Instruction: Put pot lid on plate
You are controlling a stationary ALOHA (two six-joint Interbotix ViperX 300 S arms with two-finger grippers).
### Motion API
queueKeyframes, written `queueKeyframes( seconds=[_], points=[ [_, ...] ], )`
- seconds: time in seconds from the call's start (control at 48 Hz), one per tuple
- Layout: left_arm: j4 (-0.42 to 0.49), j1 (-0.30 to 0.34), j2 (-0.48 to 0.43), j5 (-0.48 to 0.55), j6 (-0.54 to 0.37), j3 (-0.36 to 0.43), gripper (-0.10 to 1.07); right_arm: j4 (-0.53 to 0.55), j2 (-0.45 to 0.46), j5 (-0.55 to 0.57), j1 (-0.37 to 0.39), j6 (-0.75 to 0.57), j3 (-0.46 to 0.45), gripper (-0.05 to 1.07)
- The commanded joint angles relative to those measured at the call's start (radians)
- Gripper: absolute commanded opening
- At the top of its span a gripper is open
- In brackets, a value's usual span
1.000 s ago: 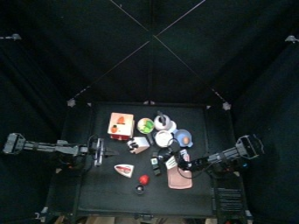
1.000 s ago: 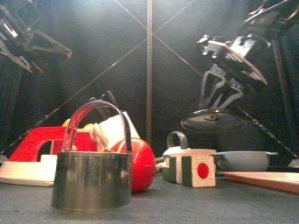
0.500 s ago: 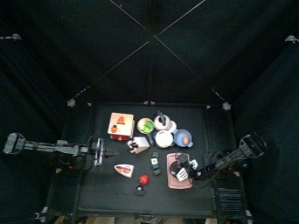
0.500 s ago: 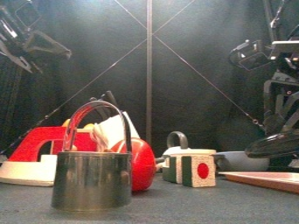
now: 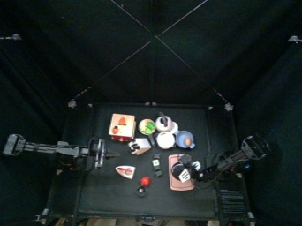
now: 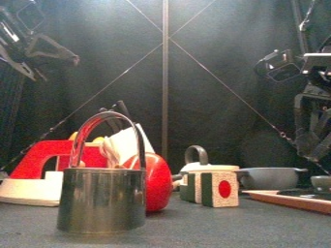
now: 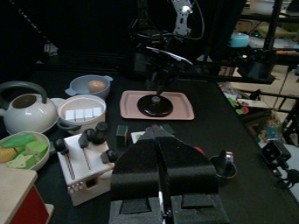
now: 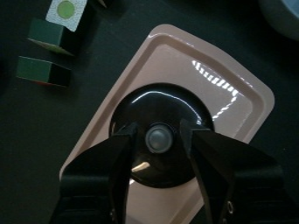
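Observation:
The pale pink plate [image 5: 177,184] lies at the table's front right; it also shows in the right wrist view [image 8: 222,79], the left wrist view [image 7: 181,108] and at the front view's right edge [image 6: 291,197]. The pot lid [image 8: 176,109], dark and glossy, rests on the plate [image 5: 181,170] [image 7: 155,106] [image 6: 320,181]. My right gripper [image 8: 158,140] comes in from the right [image 5: 190,170] and is open around the lid's knob. My left gripper [image 7: 163,179] is shut and empty, resting at the table's left [image 5: 104,157].
A silver pot [image 6: 101,194], a red ball [image 6: 155,182] and a small white cube [image 6: 218,186] stand near the front. An orange-pink box [image 5: 119,125], a blue-rimmed dish [image 5: 184,139], bowls and a kettle [image 7: 24,105] fill the middle and back.
My right gripper lowered the lid onto the pink plate. The left arm has not moved.

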State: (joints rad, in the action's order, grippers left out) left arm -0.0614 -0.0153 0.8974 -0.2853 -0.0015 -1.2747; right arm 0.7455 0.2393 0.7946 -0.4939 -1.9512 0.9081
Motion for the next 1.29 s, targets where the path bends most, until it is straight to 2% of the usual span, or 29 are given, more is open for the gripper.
queueKeyframes(
  seconds=[0.0,1.0,1.271],
  points=[
    [-0.002,0.002,-0.005,-0.003,0.000,0.012,0.00,-0.005,0.012,0.000,0.000,0.003,-0.008,0.86],
    [-0.002,0.000,-0.005,-0.005,0.000,0.012,0.00,-0.011,0.005,-0.002,0.002,0.003,-0.014,0.86],
    [-0.002,0.002,-0.005,-0.005,-0.002,0.011,0.00,0.005,-0.018,-0.040,0.046,0.005,-0.044,0.86]
  ],
)
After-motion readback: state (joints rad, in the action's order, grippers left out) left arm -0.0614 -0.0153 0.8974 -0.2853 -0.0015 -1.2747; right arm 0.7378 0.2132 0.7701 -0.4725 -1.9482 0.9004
